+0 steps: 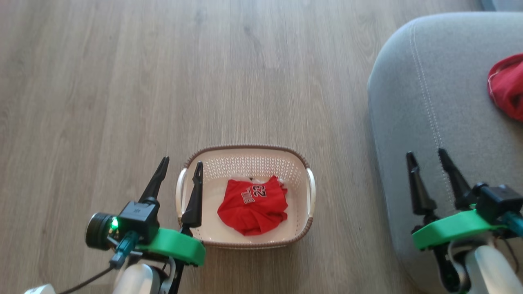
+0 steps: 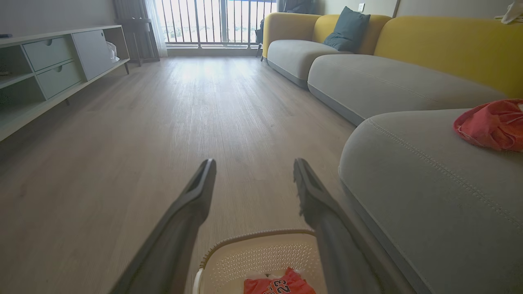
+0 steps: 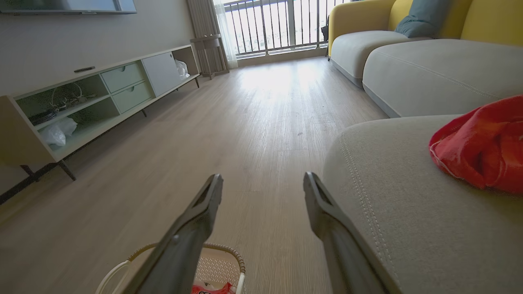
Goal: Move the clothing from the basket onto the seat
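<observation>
— Your left hand [image 1: 182,161] stands with its two dark fingers spread wide and nothing between them. Your right hand [image 1: 425,152] is the same: fingers wide apart, empty.

— Where do I have them?

— From the head view, your left hand hangs at the left side of the basket [image 1: 245,148]. Its inner finger crosses the basket's left handle and rim; whether it touches, I cannot tell. Your right hand is over the near left edge of the seat [image 1: 404,106], well apart from the basket.

— And the clothing?

— You have one piece in each place. The red jersey [image 1: 251,206], its black 23 showing, lies crumpled on the basket's floor, with a little white fabric at its far edge. The other red garment [image 1: 506,87] lies bunched on top of the seat, beyond your right hand and to its right, cut off by the picture's edge.

— What is the basket standing on?

— It stands on the wooden floor [image 1: 122,81], left of the seat, with a strip of floor between them. In your left wrist view its far rim shows low down between the fingers.
</observation>
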`<state>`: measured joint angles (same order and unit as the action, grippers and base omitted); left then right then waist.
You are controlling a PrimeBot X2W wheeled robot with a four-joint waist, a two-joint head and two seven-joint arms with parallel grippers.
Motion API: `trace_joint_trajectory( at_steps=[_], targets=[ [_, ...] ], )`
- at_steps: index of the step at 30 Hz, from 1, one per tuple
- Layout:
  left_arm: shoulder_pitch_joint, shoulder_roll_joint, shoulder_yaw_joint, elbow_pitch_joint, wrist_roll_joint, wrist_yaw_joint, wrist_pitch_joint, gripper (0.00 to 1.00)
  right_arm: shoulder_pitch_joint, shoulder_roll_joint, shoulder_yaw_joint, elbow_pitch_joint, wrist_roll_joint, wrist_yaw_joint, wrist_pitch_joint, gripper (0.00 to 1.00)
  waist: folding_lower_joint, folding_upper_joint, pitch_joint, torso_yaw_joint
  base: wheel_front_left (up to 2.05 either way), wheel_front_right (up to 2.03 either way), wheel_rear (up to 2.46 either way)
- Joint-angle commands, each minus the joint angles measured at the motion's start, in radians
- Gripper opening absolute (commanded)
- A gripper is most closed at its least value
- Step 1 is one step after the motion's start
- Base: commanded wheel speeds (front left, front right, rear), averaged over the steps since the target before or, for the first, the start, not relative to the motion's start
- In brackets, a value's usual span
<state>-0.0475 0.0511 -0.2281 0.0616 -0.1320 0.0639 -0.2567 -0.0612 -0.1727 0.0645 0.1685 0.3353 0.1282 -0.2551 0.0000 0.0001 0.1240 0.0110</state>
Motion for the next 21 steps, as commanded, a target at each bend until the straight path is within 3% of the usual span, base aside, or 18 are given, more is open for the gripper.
trace_joint_trajectory(
  at_steps=[1,13,21],
  targets=[
    [-0.059,-0.001,0.023,-0.024,0.008,-0.007,-0.005,1.00,-0.048,-0.009,-0.006,-0.011,-0.011,0.003,-0.007,1.00,0.0000,-0.0001,0.028,-0.009,0.00,0.00,0.00],
    [-0.178,-0.001,-0.037,0.019,0.070,-0.111,-0.005,1.00,-0.122,0.016,-0.072,-0.024,-0.042,0.003,-0.007,1.00,0.0000,-0.0001,0.283,-0.079,0.00,0.00,0.00],
    [-0.343,0.034,-0.095,0.204,0.162,-0.141,-0.005,1.00,-0.148,0.042,-0.078,-0.090,-0.051,0.003,-0.007,1.00,0.0000,-0.0001,0.507,-0.137,0.00,0.00,0.00]
  ],
)
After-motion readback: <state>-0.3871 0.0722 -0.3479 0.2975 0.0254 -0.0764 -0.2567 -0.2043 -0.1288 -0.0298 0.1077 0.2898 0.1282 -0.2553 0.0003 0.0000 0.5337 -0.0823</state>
